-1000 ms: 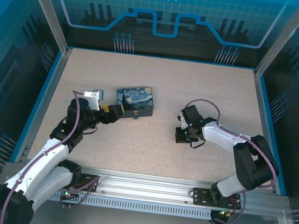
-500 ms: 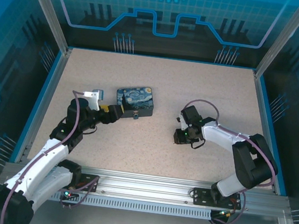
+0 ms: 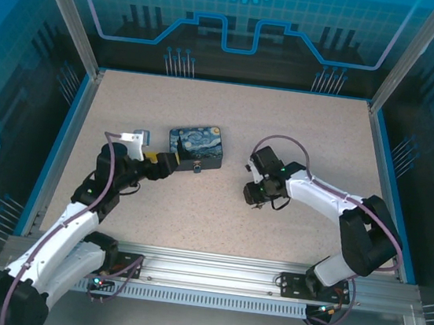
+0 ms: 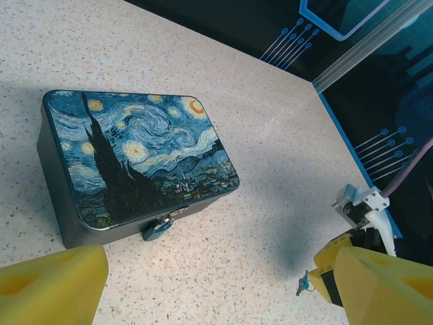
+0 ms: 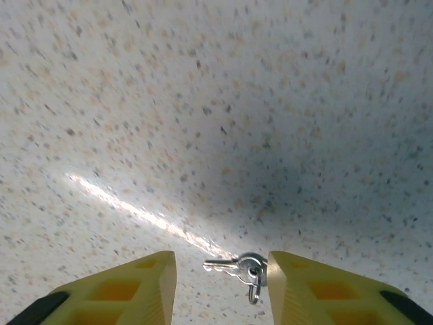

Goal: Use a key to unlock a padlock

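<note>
The tiny padlock (image 4: 157, 228) hangs on the clasp at the front of the starry-night tin (image 4: 135, 159), also visible from above (image 3: 198, 169). My left gripper (image 4: 216, 298) is open, held well above the table beside the tin. The small key (image 5: 238, 265) with its ring sits between the fingers of my right gripper (image 5: 222, 277), its head against the right finger (image 5: 318, 291). That gripper is open, low over the table (image 3: 253, 200). From the left wrist view the key (image 4: 302, 284) shows at the right gripper's yellow tip.
The speckled table (image 3: 217, 226) is ringed by a blue rim and dark walls. The tin stands left of centre, between the two arms. Purple cables loop over both arms.
My right gripper has risen a little, the key staying between its fingers. The left arm and the tin have not moved.
</note>
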### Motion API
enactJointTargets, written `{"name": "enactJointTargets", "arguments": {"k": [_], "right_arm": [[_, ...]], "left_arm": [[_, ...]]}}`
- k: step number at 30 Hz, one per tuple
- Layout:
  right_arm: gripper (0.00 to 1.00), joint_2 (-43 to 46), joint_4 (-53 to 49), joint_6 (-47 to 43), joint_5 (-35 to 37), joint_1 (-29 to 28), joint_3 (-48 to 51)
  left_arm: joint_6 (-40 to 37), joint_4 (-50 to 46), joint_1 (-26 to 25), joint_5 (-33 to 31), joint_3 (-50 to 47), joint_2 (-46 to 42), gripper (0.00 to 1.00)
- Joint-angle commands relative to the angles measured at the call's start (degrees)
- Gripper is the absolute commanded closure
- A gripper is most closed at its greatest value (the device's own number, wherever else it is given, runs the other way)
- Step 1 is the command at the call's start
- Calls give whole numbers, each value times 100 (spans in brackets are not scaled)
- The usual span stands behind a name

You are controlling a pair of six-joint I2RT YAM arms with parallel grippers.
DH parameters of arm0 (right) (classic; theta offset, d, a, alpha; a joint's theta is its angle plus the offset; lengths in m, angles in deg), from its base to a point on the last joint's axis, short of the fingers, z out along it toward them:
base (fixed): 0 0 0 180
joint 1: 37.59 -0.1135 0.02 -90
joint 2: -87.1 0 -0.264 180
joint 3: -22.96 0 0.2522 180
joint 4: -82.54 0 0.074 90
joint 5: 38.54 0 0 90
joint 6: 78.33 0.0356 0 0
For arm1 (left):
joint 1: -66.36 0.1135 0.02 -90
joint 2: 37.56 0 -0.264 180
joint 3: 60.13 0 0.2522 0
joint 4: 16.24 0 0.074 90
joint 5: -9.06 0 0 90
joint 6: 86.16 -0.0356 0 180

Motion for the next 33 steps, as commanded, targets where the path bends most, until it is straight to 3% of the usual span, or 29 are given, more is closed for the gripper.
{"name": "enactJointTargets", "arguments": {"k": [1, 7, 15, 33], "right_arm": [[55, -304, -258, -193, -96, 13, -178], [50, -859, -14, -41, -316, -14, -230], [49, -784, -292, 282, -289, -33, -69], [58, -574, -588, 687, 73, -475, 264]], "left_arm": [[-157, -78, -24, -110, 79, -123, 11], [-152, -153, -28, -88, 56, -198, 12], [-197, -189, -25, -118, 65, -221, 12], [-321, -270, -28, -152, 135, -204, 11]]}}
